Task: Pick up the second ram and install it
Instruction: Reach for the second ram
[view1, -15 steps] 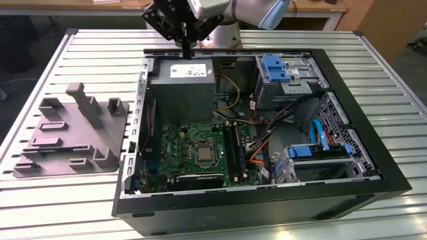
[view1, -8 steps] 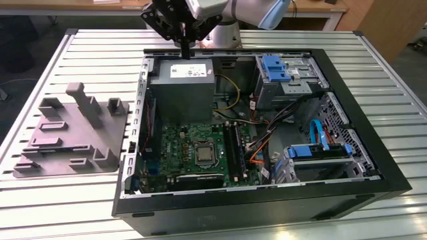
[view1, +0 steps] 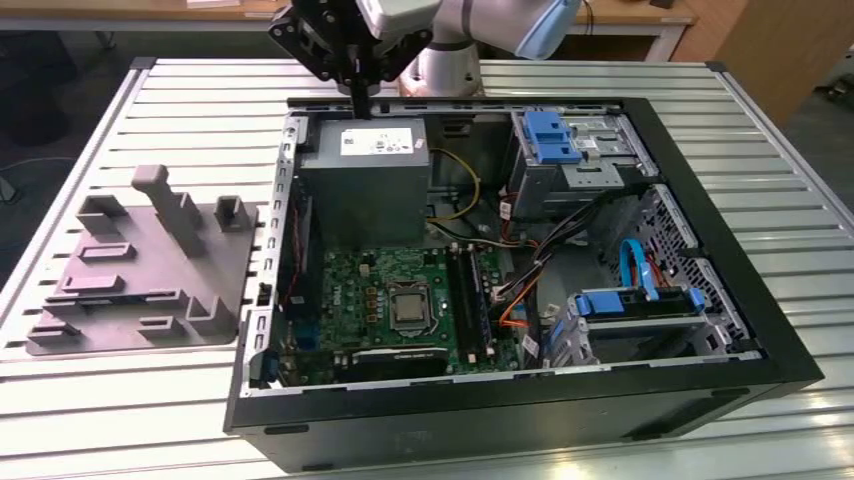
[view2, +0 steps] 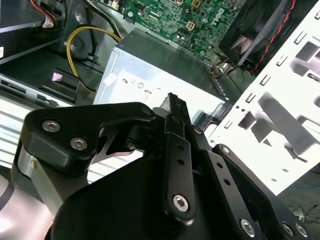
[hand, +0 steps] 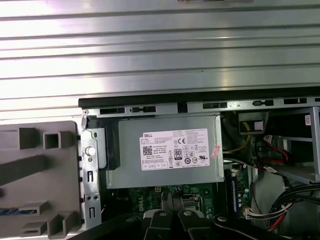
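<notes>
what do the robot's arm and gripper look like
The arm is pale silver-grey, rounded tubing with a light blue cap on one joint. The gripper is matte black. In the second wrist view it is built from flat, round-ended linkage bars fastened with silver hex-socket screws, and it narrows toward the tip.

Black on the gripper (view1: 359, 100) and the computer case (view1: 534, 420). Green across the motherboard (view1: 387, 275). Grey for the fixture (view1: 134, 270) at the exterior view's left. Blue on the drive latch (view1: 550, 135), yellow on the cable (view1: 470, 185), silver ribbed stripes along the table (view1: 200, 110).
</notes>
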